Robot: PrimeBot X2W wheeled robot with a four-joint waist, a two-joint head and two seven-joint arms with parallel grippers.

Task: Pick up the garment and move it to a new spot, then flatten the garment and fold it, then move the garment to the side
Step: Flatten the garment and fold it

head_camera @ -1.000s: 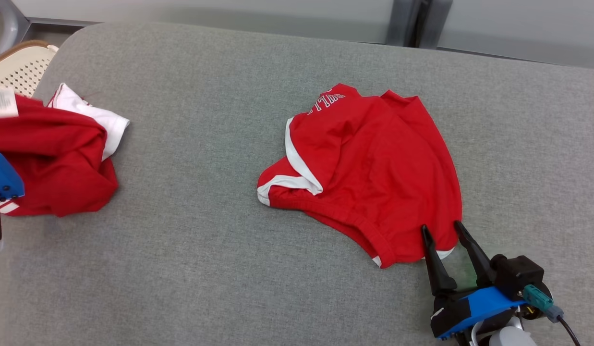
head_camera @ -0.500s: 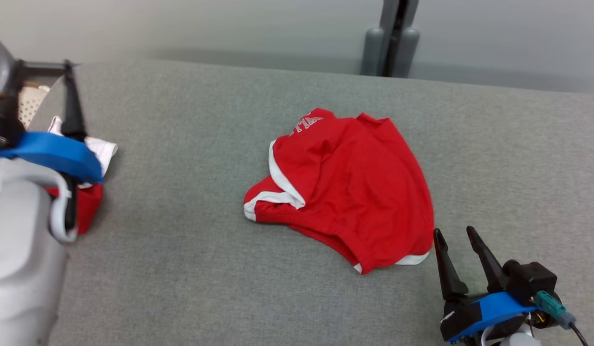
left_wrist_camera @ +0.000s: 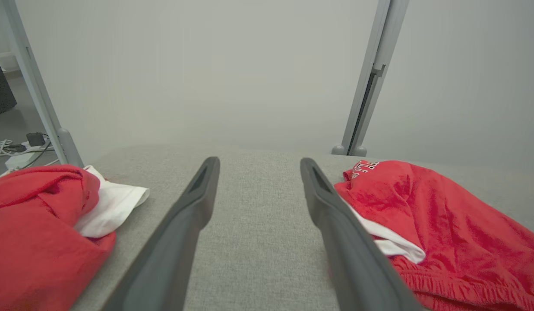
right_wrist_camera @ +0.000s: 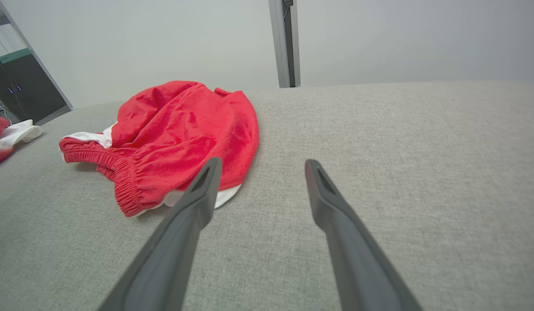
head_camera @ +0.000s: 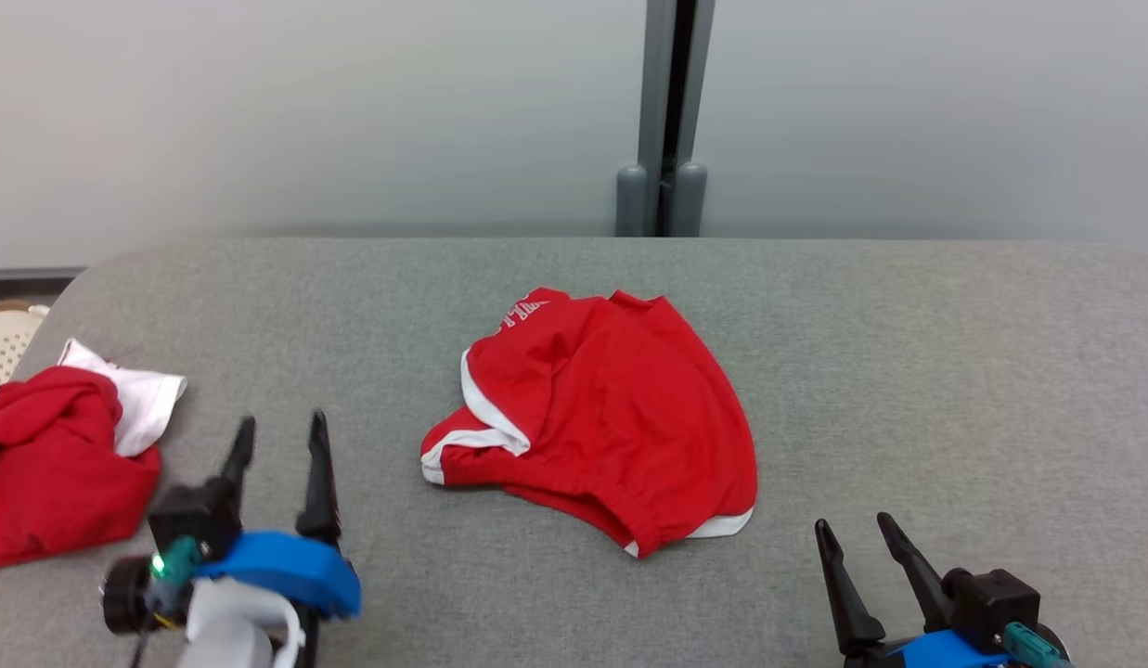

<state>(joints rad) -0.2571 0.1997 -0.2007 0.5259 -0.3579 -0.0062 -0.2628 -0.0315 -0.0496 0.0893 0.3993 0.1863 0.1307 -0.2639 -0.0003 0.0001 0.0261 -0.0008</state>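
Grey cloth covered the desk (head_camera: 908, 371), with a pale wall and a grey post (head_camera: 664, 111) behind. A second earlier the left fingers (head_camera: 319, 473) had been over at the crumpled red-and-white garment (head_camera: 54, 464) by the desk's left edge. They had since let go, spread wide and drawn back to the near edge, empty. The right fingers (head_camera: 838, 584), also spread and empty, had backed off the hem of the red shorts (head_camera: 611, 417), which they had been touching. The shorts lay mid-desk, rumpled and partly doubled over, waistband toward the robot. Judging by that, the crumpled garment had just been set aside and the shorts were next for flattening. Nothing lay between either arm and the shorts. The crumpled garment sat well apart from them, and a perforated cream object (head_camera: 3, 339) showed beyond the left edge.
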